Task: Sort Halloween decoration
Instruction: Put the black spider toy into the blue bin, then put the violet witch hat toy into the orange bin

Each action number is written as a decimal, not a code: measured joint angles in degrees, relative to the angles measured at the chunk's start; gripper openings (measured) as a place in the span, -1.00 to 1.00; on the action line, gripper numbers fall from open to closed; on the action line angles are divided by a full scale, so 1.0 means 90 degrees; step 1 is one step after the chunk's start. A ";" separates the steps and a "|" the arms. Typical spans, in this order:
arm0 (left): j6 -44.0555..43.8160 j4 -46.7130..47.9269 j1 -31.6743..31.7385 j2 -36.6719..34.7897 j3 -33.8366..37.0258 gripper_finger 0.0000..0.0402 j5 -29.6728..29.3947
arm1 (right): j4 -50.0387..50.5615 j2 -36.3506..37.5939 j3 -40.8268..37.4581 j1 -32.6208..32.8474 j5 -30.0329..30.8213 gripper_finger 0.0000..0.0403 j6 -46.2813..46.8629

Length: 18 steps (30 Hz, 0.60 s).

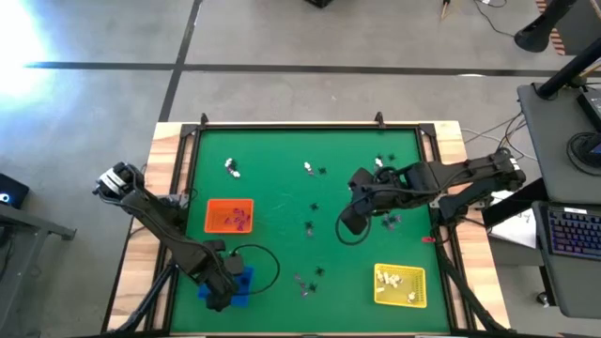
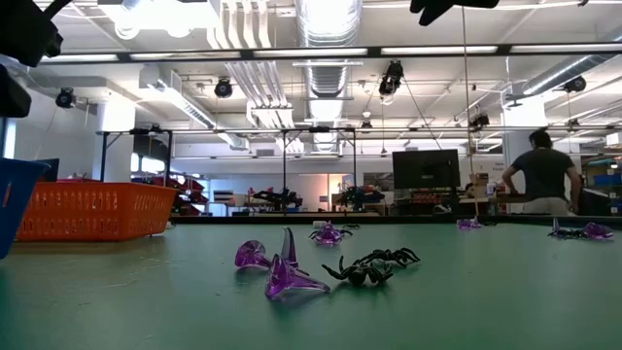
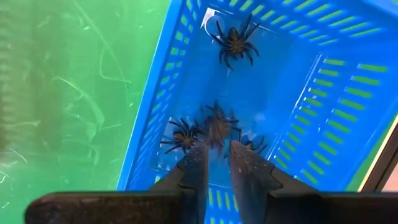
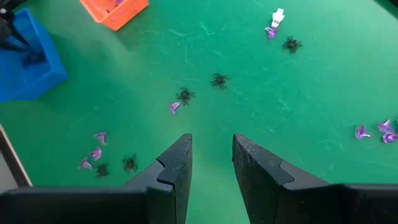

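We read this as a drop-off at the near-left corner. Left gripper (image 3: 216,163) sits over the blue slotted plastic tray (image 1: 240,285), fingers (image 3: 195,171) only a crack apart, nothing pinched that we can see; a black plastic spider (image 3: 216,124) lies just past the tips on the tray floor, three more spiders beside and beyond it. We judge it's just been let go, but can't confirm.

Next pick prob. falls to the right arm. Right gripper (image 1: 355,214) hangs above mid-table, jaws partly open, empty. From its wrist cam the closest loose pieces are a black spider with a small purple trinket (image 4: 175,107) just ahead of the tips, another spider (image 4: 218,80) a bit farther; no clear long axis on spiders, so approach angle is free. A cluster of purple bits and spiders (image 1: 306,283) at the near edge lies between both arms, nearer the left one.

Farther out: orange mesh tray (image 1: 217,207) w/ purple items, yellow tray (image 1: 420,274) w/ white items, white trinket (image 1: 231,169) near the far edge.
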State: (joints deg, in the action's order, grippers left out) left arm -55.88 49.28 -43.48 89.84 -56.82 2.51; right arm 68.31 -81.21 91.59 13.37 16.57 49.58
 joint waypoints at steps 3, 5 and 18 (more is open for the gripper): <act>-0.0036 0.0000 0.0000 -0.0003 0.0000 -0.68 -0.0014 | 0.0002 0.0000 0.0000 0.0031 0.0014 -0.47 -0.0008; -0.0038 0.0000 0.0000 -0.0007 0.0000 -0.63 -0.0030 | 0.0003 0.0000 0.0000 0.0030 0.0026 -0.47 -0.0027; -0.0534 0.1247 0.0094 -0.0436 -0.0401 -0.55 -0.1142 | 0.0101 0.0002 -0.0094 -0.0057 0.0496 -0.49 -0.0542</act>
State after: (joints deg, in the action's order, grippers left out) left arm -60.69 60.50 -42.64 85.92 -60.43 -7.77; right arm 69.23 -81.19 90.75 12.85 21.04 44.70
